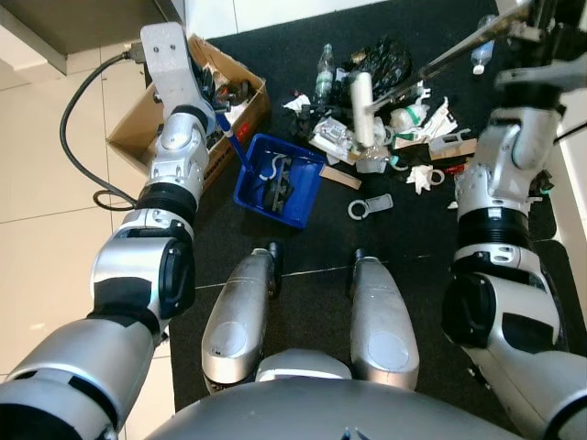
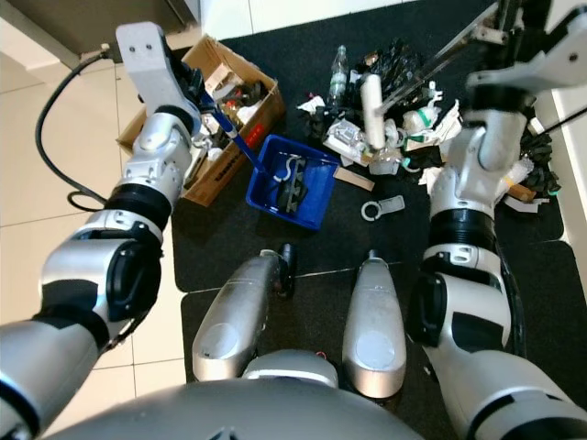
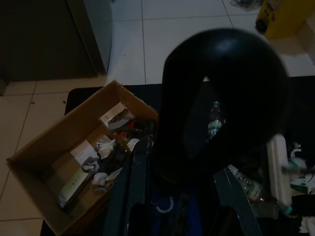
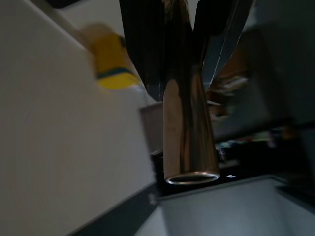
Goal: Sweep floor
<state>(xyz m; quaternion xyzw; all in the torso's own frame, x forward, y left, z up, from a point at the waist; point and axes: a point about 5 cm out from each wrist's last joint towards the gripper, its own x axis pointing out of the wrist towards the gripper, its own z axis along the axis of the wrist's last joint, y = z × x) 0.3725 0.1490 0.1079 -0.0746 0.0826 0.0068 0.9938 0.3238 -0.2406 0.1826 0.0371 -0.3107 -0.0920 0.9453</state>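
Note:
A blue dustpan (image 1: pixel 280 188) rests on the black mat (image 1: pixel 303 275) with a few bits of litter in it. Its blue handle (image 1: pixel 235 143) rises to my left gripper (image 1: pixel 214 99), which is shut on it. In the left wrist view a dark rounded shape sits between the fingers (image 3: pixel 134 196). My right gripper (image 1: pixel 537 20) is raised at the far right, shut on a metal broom pole (image 4: pixel 189 123). The pole (image 1: pixel 440 60) slants down to the broom's white head at a pile of litter (image 1: pixel 385 128): bottles, paper scraps and black pieces.
An open cardboard box (image 1: pixel 138 128) holding rubbish stands left of the dustpan, half on the pale tiles. A black cable (image 1: pixel 73 137) loops over the tiles beside it. A grey ring-shaped piece (image 1: pixel 367 206) lies apart from the pile. My two silver legs (image 1: pixel 238 316) stand on the mat.

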